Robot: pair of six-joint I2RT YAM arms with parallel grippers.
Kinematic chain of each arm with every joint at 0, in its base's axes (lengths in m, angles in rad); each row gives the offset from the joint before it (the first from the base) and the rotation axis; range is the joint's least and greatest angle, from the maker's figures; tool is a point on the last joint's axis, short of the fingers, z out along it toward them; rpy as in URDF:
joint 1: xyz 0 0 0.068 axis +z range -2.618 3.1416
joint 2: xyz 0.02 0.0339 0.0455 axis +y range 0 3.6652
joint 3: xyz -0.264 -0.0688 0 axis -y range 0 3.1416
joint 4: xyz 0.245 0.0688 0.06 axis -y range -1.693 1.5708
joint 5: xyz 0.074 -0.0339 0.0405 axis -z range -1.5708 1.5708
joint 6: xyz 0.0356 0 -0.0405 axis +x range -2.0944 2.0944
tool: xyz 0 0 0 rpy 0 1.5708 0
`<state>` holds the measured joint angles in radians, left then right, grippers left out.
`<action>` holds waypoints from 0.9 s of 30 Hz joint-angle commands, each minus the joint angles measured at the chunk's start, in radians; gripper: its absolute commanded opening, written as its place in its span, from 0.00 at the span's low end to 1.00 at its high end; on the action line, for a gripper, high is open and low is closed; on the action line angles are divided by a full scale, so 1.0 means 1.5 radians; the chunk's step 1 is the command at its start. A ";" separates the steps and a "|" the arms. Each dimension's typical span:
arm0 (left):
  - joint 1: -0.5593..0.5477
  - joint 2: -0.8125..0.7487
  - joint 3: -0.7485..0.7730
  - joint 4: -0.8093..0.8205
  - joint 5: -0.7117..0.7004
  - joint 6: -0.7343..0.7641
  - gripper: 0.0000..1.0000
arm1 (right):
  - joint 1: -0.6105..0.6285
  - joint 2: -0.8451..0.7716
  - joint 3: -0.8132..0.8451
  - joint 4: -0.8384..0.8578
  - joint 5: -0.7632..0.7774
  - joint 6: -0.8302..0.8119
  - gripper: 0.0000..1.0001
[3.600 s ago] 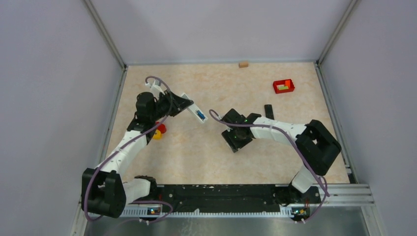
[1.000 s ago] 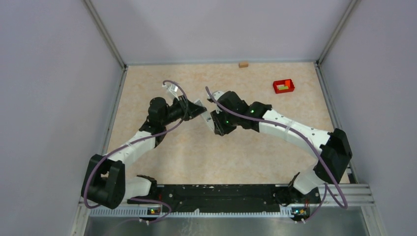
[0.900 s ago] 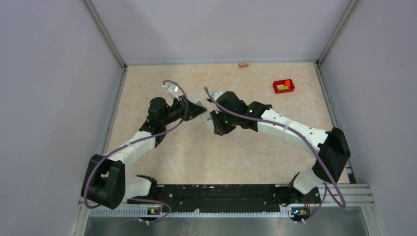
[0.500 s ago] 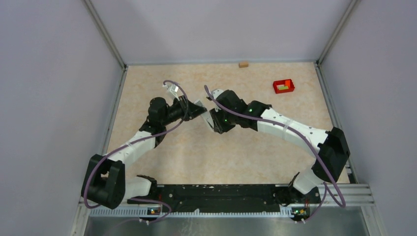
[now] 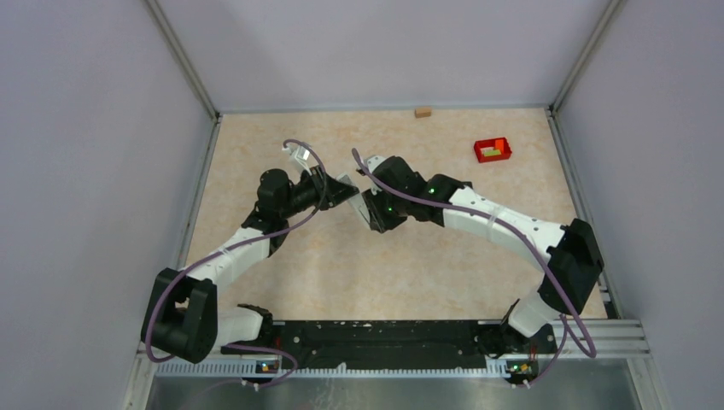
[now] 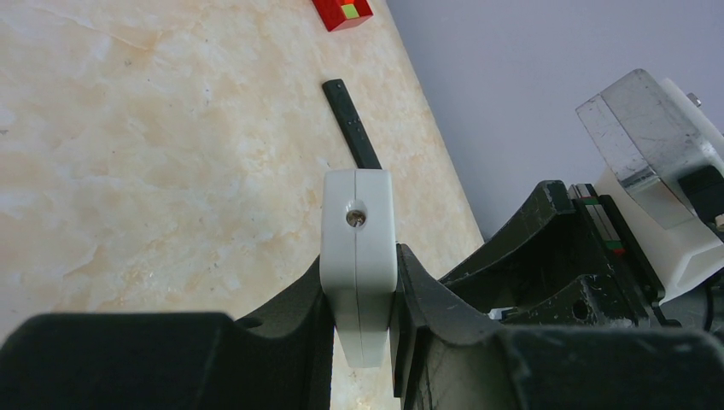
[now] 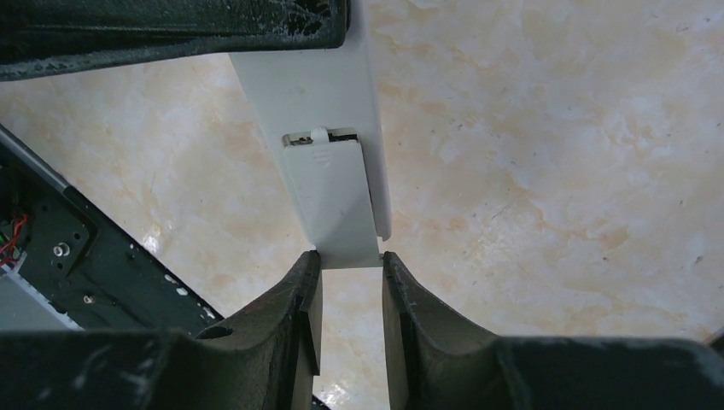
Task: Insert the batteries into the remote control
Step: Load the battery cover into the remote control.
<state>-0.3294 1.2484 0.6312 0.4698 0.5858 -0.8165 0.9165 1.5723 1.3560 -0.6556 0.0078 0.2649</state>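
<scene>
The white remote control (image 5: 347,185) is held off the table, clamped on its sides by my left gripper (image 5: 335,191). From the left wrist, the remote's end (image 6: 359,213) stands edge-on between the shut fingers of the left gripper (image 6: 360,272). In the right wrist view the remote's back (image 7: 316,85) carries the small white cover plate (image 7: 329,192), with a narrow dark slit above it. My right gripper (image 7: 350,260) pinches the plate's lower end, which sticks out past the remote. In the overhead view the right gripper (image 5: 369,207) meets the remote's tip. The batteries are hidden.
A red box (image 5: 493,150) with coloured pieces sits at the back right, and a small wooden block (image 5: 422,112) lies at the back wall. A slim black bar (image 6: 352,125) lies on the table beyond the remote. Walls enclose three sides.
Since the earliest frame both arms have come together at the table's middle. Over the last second the right gripper crept slightly left against the remote; the left arm stayed still.
</scene>
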 commanded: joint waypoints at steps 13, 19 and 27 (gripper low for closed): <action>-0.002 -0.012 0.025 0.003 -0.001 -0.010 0.00 | 0.013 0.005 0.024 -0.004 -0.017 -0.005 0.18; -0.002 -0.021 0.027 -0.005 -0.009 -0.008 0.00 | 0.013 0.010 0.027 -0.022 -0.008 0.010 0.18; -0.002 -0.019 0.028 -0.002 0.001 -0.008 0.00 | 0.013 0.008 0.028 -0.014 -0.008 0.011 0.18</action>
<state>-0.3294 1.2480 0.6323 0.4324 0.5781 -0.8246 0.9211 1.5860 1.3560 -0.6880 -0.0090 0.2737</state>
